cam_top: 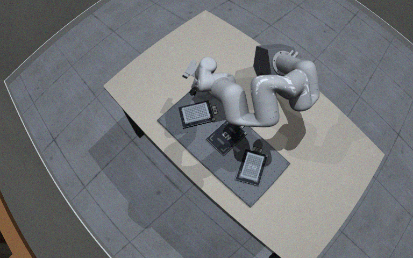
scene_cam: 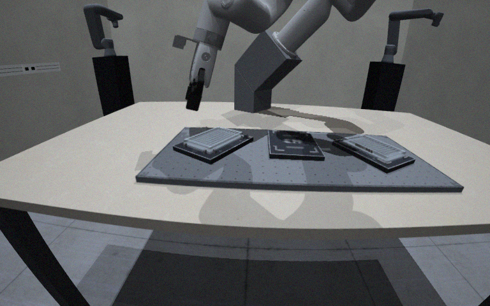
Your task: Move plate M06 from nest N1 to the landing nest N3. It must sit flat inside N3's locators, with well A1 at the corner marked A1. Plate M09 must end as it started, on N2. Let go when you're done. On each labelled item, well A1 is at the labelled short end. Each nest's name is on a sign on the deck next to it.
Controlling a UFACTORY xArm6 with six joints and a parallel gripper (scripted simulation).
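Observation:
Two clear well plates sit on black nests on the grey deck (cam_top: pixel 222 145). One plate (cam_top: pixel 196 113) is at the left end and also shows in the exterior view (scene_cam: pixel 213 140). The other plate (cam_top: pixel 251 166) (scene_cam: pixel 374 148) is at the right end. Their labels and the small nest signs (cam_top: pixel 214 109) (cam_top: pixel 257 149) are too small to read, so I cannot tell which is M06. Between them lies the bare nest N3 (cam_top: pixel 226 136) (scene_cam: pixel 294 145), partly under my arm. My gripper (cam_top: pixel 193 90) (scene_cam: pixel 194 95) is open and empty, high above the table behind the left plate.
The robot's grey base block (cam_top: pixel 264 59) (scene_cam: pixel 259 75) stands at the back of the table. My elbow (cam_top: pixel 243 106) hangs over N3's far side. Two black pedestals, each carrying a small grey robot arm, stand behind the table's far corners.

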